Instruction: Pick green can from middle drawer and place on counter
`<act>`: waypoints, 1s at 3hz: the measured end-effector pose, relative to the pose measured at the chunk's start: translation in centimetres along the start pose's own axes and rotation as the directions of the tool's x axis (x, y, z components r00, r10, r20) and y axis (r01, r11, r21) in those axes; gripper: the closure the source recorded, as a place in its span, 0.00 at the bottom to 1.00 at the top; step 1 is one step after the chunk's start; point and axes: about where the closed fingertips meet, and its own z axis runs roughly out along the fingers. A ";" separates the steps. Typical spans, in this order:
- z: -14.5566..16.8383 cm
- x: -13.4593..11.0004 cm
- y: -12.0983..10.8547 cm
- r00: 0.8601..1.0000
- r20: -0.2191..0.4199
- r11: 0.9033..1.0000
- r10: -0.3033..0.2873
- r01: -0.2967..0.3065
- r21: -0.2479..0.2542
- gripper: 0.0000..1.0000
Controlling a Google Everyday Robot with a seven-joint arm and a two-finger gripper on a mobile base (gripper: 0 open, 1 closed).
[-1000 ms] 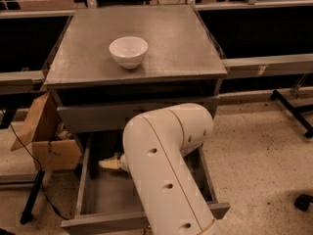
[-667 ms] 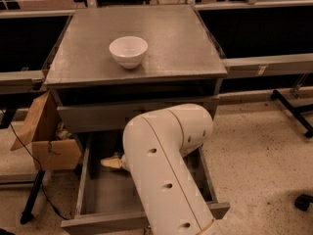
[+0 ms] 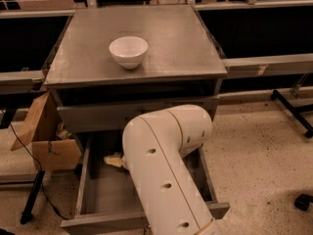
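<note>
The middle drawer (image 3: 104,196) is pulled open below the cabinet, and the part of its grey floor that shows is bare. My white arm (image 3: 164,175) reaches down into it and covers much of the drawer. My gripper (image 3: 113,160) is low inside the drawer at its back left; only a pale tip shows past the arm. The green can is hidden or out of view. The counter (image 3: 176,48) is the flat grey top above.
A white bowl (image 3: 128,51) stands on the counter, left of centre. A closed grey drawer front (image 3: 93,117) sits above the open drawer. An open cardboard box (image 3: 46,141) and a cable (image 3: 29,155) are to the left. Dark benches flank the cabinet.
</note>
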 end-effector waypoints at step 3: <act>0.1 0.1 -0.5 1.000 0.001 1.000 0.001 -0.001 0.011 0.85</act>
